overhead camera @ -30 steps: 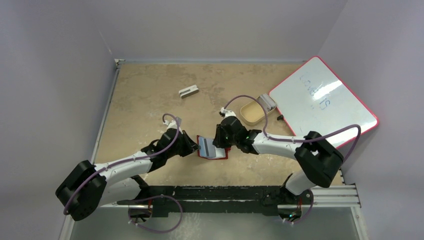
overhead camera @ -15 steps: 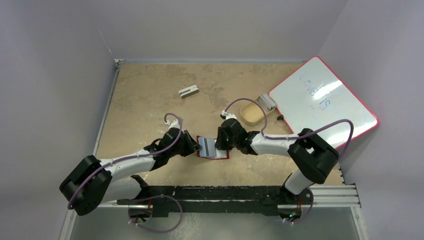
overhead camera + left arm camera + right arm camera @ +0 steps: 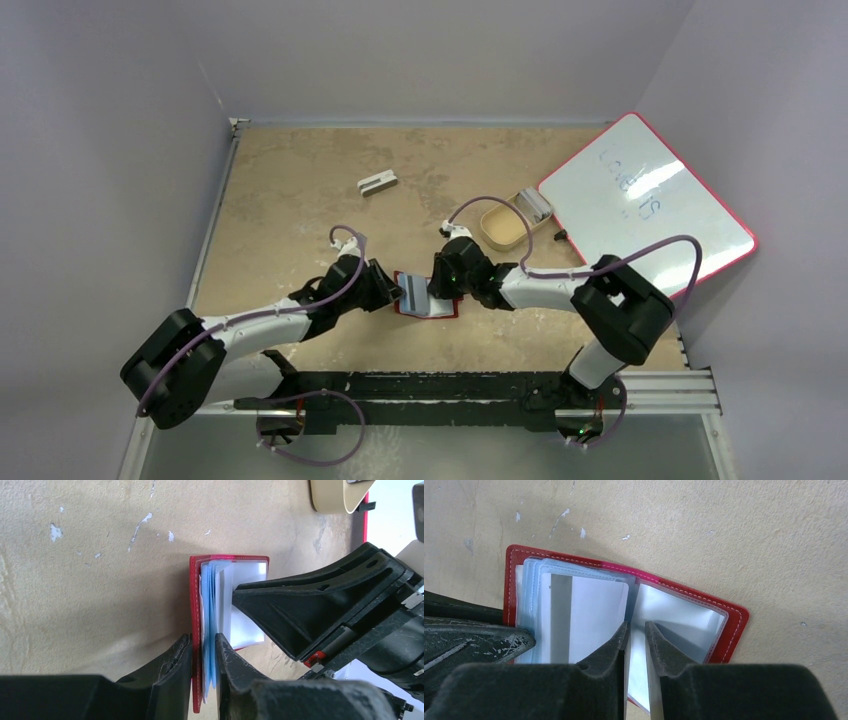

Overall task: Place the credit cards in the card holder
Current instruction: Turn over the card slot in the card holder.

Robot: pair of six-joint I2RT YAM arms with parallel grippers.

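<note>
The red card holder lies open on the table between my two arms. My left gripper is shut on its left cover and several pale blue sleeves, and holds that half raised. A white credit card with a grey stripe sits in the sleeve facing up. My right gripper has its jaws nearly together, with only a thin slit. Its tips rest at the spine on the right-hand clear sleeve. I see no card clearly between them. In the top view the grippers face each other, left and right.
A tan oval tray stands behind the right arm, with a small pale thing at its far rim. A red-edged whiteboard lies at the right. A small grey-white block lies at the back.
The bluish sleeve stack looks narrower from above, so the left half of the holder stands more upright. Both grippers have stayed on the holder and shifted only slightly.
</note>
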